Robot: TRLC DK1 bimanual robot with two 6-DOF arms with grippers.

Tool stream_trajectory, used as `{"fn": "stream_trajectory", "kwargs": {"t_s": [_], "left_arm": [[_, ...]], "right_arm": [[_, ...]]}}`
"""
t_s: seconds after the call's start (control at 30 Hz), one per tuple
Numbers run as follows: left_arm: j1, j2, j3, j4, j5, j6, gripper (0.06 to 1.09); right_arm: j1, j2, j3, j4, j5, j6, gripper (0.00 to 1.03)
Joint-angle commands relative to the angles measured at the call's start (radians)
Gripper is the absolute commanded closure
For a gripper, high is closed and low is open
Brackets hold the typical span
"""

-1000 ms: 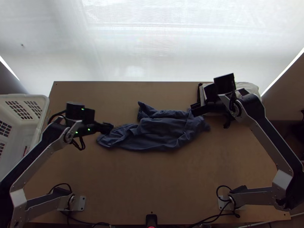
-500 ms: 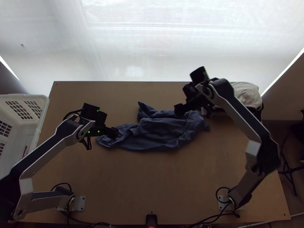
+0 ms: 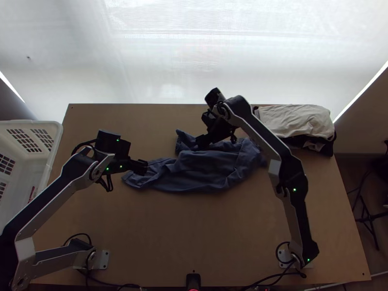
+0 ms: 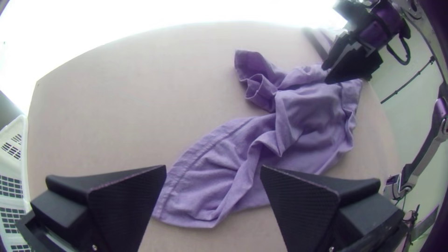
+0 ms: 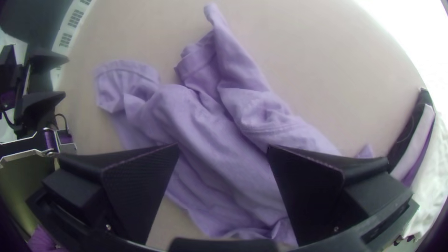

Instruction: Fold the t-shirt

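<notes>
Seen from the top view, the light wooden table point(image 3: 194, 233) has a pale, bright screen point(image 3: 194, 53) beyond its twelve o'clock edge. A white slatted basket point(image 3: 54, 148) stands by the ten o'clock side; a pile of folded cloths point(image 3: 296, 121), pale on top and dark beneath, lies at the one o'clock corner. On the floor towards three o'clock is a dark stand point(image 3: 371, 218).

The t-shirt point(image 3: 208, 169) lies bunched and creased, just to twelve o'clock of the table's middle. The left gripper point(image 3: 145, 168) is at its nine o'clock end, fingers wide apart, nothing between them. The right gripper point(image 3: 201, 141), also spread wide and empty, is over its eleven o'clock part, hiding some cloth; whether it touches is unclear.

The picture's edge cuts off the basket, the stand and the left arm's elbow. Something reddish in the basket is too small to tell.
</notes>
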Motion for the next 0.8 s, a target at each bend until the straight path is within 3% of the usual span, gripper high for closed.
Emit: {"fn": "stream_trajectory", "kwargs": {"t_s": [0.0, 0.77], "left_arm": [[0.004, -0.021, 0.000, -0.016, -0.004, -0.025, 0.10], [0.065, -0.119, -0.026, -0.091, -0.010, -0.029, 0.10]], "right_arm": [[0.043, 0.107, 0.080, -0.013, -0.003, -0.011, 0.16], [-0.008, 0.173, 0.092, 0.061, 0.097, -0.032, 0.16]]}}
